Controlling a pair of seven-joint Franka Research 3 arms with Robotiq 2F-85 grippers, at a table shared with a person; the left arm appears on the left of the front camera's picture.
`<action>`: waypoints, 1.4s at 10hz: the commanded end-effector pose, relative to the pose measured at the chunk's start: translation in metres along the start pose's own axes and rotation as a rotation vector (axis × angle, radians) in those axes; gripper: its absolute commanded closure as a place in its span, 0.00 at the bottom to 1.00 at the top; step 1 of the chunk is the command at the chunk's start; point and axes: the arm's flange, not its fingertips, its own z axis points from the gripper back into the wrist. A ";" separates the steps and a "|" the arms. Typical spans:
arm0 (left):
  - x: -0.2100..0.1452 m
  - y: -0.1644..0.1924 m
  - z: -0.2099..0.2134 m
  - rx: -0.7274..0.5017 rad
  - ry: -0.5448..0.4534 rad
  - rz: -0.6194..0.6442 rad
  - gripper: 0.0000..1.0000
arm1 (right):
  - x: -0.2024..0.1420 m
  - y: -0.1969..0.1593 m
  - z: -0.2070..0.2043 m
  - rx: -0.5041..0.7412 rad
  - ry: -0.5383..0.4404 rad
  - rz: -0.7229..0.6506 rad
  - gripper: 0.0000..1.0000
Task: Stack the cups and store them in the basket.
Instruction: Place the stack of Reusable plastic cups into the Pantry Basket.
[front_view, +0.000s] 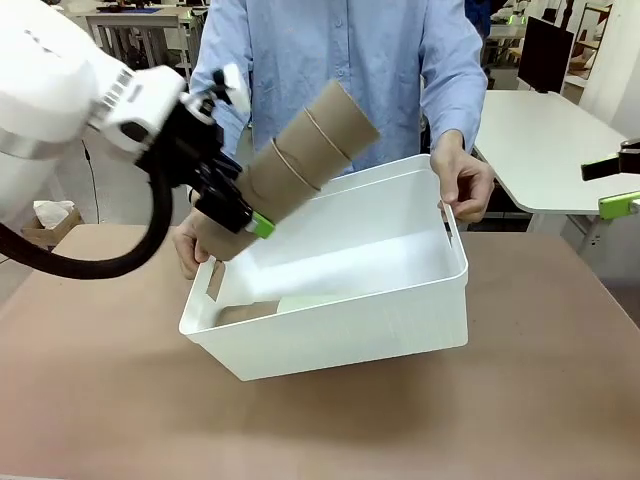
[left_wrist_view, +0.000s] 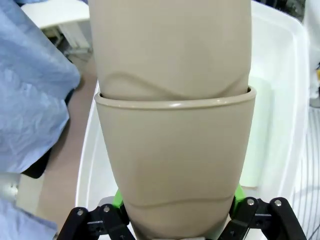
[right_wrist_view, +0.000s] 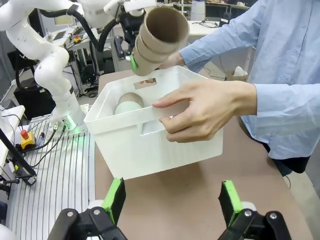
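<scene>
The stack of tan cups (front_view: 300, 160) is in my left gripper (front_view: 232, 215), clamped by its narrow bottom end, and it hangs tilted above the left end of the white basket (front_view: 330, 340). Its long axis runs up and away from my fingers, slanting from the basket's left slot handle toward the person's chest, with the open mouth of the top cup highest and farthest from me. So the basket's floor lies below and slightly to the right of the stack. A mint green cup (right_wrist_view: 128, 106) and another tan cup (right_wrist_view: 131, 96) already lie inside the basket near that same end. The person steadies the basket, tipped toward me, with one hand (front_view: 464, 185) on its far-right rim and the other (front_view: 190, 250) at the left handle. My right gripper (right_wrist_view: 172, 202) stands wide and empty, on the near-right side of the basket, well apart from the stack. I judge that lowering needs the stack swung flatter along the basket.
</scene>
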 end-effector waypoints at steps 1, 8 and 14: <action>0.014 0.010 -0.020 0.021 0.062 0.006 0.16 | 0.002 -0.002 0.001 0.000 -0.014 0.000 0.00; 0.010 0.014 -0.098 0.003 0.252 -0.103 0.16 | 0.002 -0.002 0.001 0.000 -0.014 0.000 0.00; -0.005 0.033 -0.132 0.013 0.303 -0.117 0.16 | 0.002 -0.002 0.001 0.000 -0.014 0.000 0.00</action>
